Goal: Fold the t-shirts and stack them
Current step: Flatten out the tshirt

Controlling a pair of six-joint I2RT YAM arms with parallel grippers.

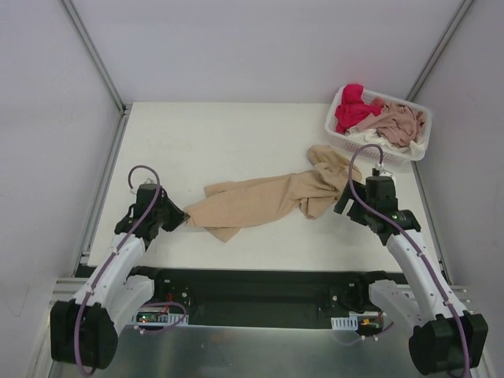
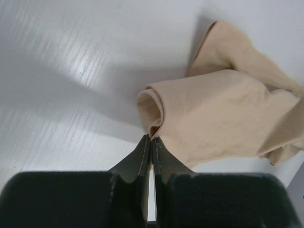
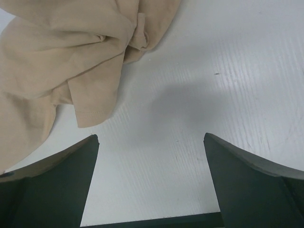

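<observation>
My left pincer (image 2: 151, 142) is clamped shut on a rolled edge of the tan-beige t-shirt (image 2: 218, 114); the cloth bunches just past the fingertips and spreads away ahead and to the right of them. From above, the left pincer (image 1: 184, 215) sits at the shirt's left end, low over the bench (image 1: 220, 134).

My right pincer (image 3: 151, 137) is wide open and holds nothing, with bare bench between the fingers. The tan-beige t-shirt (image 3: 61, 47) lies crumpled ahead and left of it, with one hem corner just in front of the left finger; I can't tell if it touches.

From above, the shirt (image 1: 268, 201) is stretched in a rumpled strip between both pincers, the right pincer (image 1: 345, 201) just beside its right end.

Beyond the right pincer stands a white lattice basket (image 1: 335, 126) holding a red-pink t-shirt (image 1: 352, 110), a dusty pink one (image 1: 402, 122) and some white cloth (image 1: 368, 137).
</observation>
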